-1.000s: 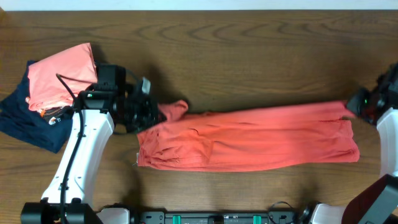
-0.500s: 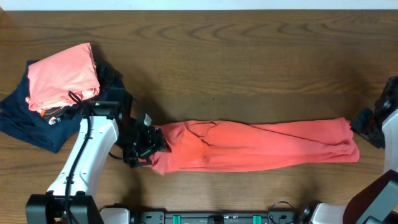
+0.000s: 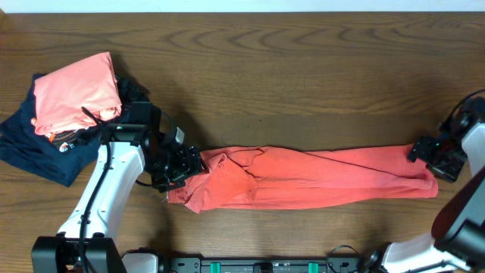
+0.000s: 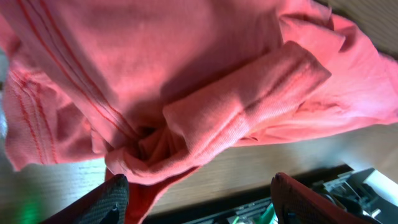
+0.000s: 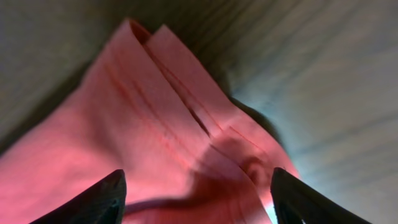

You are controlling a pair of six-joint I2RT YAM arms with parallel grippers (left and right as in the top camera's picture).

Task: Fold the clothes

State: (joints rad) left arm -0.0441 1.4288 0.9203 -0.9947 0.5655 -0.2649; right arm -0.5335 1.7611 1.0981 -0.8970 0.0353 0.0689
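The orange-red clothes (image 3: 318, 178) lie as a long narrow band across the front of the table, folded lengthwise, with no print showing. My left gripper (image 3: 182, 165) sits at the band's bunched left end. In the left wrist view the left gripper (image 4: 199, 200) is open, and crumpled cloth (image 4: 186, 81) lies just beyond its fingers, a fold hanging by the left finger (image 4: 112, 200). My right gripper (image 3: 428, 152) is over the band's right end. In the right wrist view the right gripper (image 5: 196, 200) is open above the layered hem (image 5: 155, 124).
A folded salmon-pink garment (image 3: 76, 91) rests on a dark navy garment (image 3: 30, 148) at the back left, close behind my left arm. Bare wooden table (image 3: 303, 76) stretches behind the band. The arms' mount (image 3: 265, 265) lines the front edge.
Both grippers carried the shirt's far edge toward the front, so the broad shape became a narrow band. Both then opened and let go. The right gripper has come down over the end.
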